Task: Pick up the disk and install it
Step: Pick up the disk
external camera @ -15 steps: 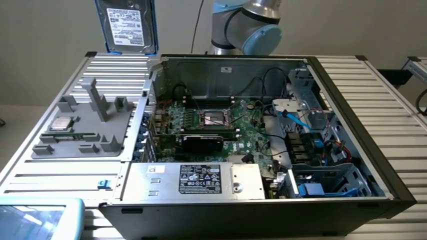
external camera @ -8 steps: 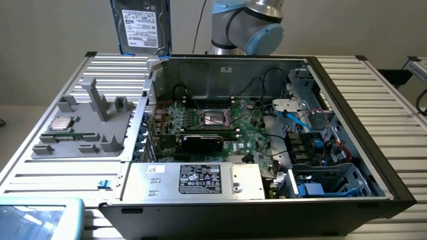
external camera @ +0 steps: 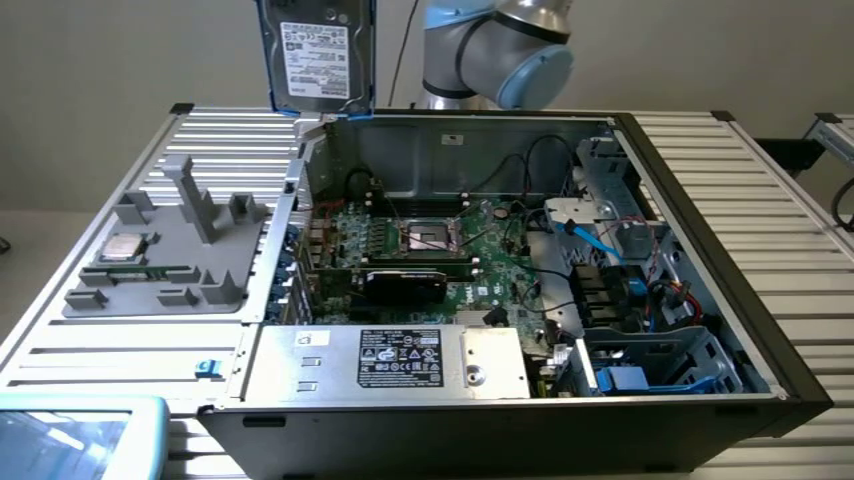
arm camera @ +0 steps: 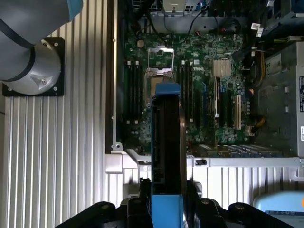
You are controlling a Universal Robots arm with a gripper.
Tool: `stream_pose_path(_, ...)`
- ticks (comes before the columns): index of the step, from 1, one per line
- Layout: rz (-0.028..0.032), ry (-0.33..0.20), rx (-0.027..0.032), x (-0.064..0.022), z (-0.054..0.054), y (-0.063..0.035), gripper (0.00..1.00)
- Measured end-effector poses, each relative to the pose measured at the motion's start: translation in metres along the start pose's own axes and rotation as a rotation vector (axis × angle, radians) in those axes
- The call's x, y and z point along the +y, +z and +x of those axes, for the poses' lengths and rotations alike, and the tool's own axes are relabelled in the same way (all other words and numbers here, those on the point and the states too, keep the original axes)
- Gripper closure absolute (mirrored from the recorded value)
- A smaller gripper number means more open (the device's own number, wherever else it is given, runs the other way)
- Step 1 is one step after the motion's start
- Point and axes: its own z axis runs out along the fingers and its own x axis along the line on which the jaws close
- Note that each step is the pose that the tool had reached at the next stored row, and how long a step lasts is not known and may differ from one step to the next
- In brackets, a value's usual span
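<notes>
my pincer: clamped on the disk, edge-on | disk upright, in the air above the open computer case | seemingly over the motherboard

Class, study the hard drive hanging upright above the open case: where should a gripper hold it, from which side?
Pinch the disk by its two broad faces near its upper end, coming from above: it is thin and upright, and that leaves the blue rails on its long edges free.

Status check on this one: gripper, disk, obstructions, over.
Gripper shut on disk. Disk upright, held high above open computer case, not installed. Cables lie loose inside the case.
</notes>
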Motion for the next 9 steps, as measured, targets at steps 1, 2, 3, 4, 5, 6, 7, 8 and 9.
stream_pose_path(1, 0.0004, 0.0, 0.0, 0.0044, -0.001, 0.0001, 0.63)
stream_pose_path(2, 0.0008, 0.0, -0.0001, 0.0086, -0.002, 0.0002, 0.63)
stream_pose_path(3, 0.0015, 0.0, 0.0, 0.0126, -0.003, 0.0004, 0.63)
stream_pose_path(4, 0.0022, 0.0, 0.0, 0.0168, -0.004, 0.0005, 0.63)
stream_pose_path(5, 0.003, 0.0, 0.0001, 0.0203, -0.005, 0.0007, 0.63)
stream_pose_path(6, 0.0036, 0.0, 0.0, 0.0237, -0.005, 0.0009, 0.63)
stream_pose_path(7, 0.0043, 0.0, 0.0, 0.0276, -0.006, 0.0011, 0.63)
stream_pose_path(8, 0.0049, 0.0, 0.0, 0.0315, -0.007, 0.0012, 0.63)
stream_pose_path(9, 0.0054, 0.0, 0.0, 0.0353, -0.008, 0.0014, 0.63)
